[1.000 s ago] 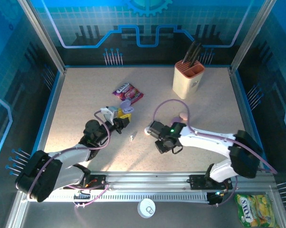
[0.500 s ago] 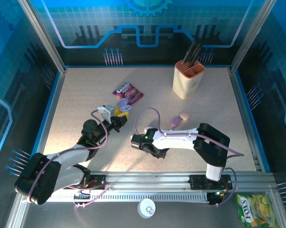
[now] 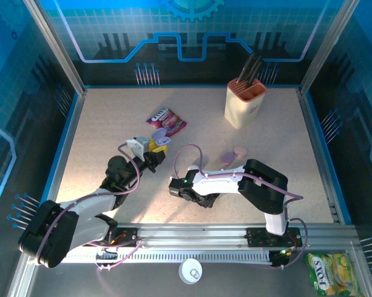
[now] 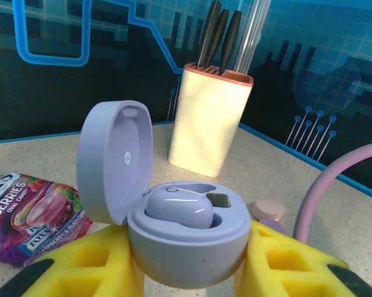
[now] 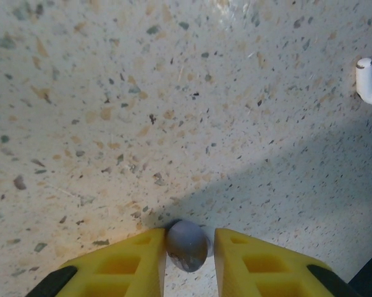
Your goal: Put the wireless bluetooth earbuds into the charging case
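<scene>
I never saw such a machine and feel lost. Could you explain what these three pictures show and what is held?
Two robot arms work on a table. One picture looks down from above; two come from wrist cameras. The left gripper holds an open lilac charging case with one earbud inside. The right gripper sits around a lilac earbud on the table; a white earbud lies nearby. A knife block and a candy packet are there too.

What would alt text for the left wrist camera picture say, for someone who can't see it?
An open lilac charging case, gripped between the left hand's yellow fingers, holds one lilac earbud beside an empty slot. Behind stand a cream knife block and a berry candy packet.
</scene>
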### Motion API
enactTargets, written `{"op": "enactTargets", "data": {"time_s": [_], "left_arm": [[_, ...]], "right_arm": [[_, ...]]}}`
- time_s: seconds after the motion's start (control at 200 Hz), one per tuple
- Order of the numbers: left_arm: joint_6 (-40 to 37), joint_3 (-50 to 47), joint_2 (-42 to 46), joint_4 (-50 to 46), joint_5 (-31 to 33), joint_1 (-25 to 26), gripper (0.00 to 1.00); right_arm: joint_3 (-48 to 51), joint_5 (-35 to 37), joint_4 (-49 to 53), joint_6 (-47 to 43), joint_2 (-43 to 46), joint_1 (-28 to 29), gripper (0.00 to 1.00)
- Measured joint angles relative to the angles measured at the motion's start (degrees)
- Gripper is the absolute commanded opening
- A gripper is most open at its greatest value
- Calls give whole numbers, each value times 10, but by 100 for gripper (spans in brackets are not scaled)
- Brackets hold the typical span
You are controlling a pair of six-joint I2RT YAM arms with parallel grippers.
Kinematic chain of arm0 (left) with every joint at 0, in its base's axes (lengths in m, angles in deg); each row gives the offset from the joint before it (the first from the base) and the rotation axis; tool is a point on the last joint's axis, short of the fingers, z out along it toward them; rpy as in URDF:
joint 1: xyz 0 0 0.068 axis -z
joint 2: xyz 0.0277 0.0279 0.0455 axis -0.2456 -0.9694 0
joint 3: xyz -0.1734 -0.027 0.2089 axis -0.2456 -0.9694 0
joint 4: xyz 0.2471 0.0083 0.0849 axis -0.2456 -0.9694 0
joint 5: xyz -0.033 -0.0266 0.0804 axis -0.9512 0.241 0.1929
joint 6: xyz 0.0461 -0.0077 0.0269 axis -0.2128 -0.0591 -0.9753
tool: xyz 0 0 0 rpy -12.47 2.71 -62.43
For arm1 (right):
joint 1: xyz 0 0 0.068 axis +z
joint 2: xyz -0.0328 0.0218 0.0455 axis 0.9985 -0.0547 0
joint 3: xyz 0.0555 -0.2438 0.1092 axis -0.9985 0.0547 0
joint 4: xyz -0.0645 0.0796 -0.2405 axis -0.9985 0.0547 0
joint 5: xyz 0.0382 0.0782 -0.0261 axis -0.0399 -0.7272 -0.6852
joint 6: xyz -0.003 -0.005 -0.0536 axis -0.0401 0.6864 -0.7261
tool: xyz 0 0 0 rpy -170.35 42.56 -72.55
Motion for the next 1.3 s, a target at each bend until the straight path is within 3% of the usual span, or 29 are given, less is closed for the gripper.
{"op": "enactTargets", "data": {"time_s": [0.365,0.62,0.945,1.12,1.301], "left_arm": [[-16,0,0,-2,-11,0,35],[-88,0,-11,-24,-38,37,36],[-128,1,-83,-14,-88,105,33],[-139,3,-99,-4,-113,141,33],[-141,5,-113,19,-145,160,33]], "right_arm": [[4,4,-3,-3,12,-2,20],[41,-48,-43,-4,176,-41,20],[75,-253,-133,-23,425,-167,19],[76,-375,-180,-23,475,-228,20],[76,-465,-224,-23,476,-243,20]]}}
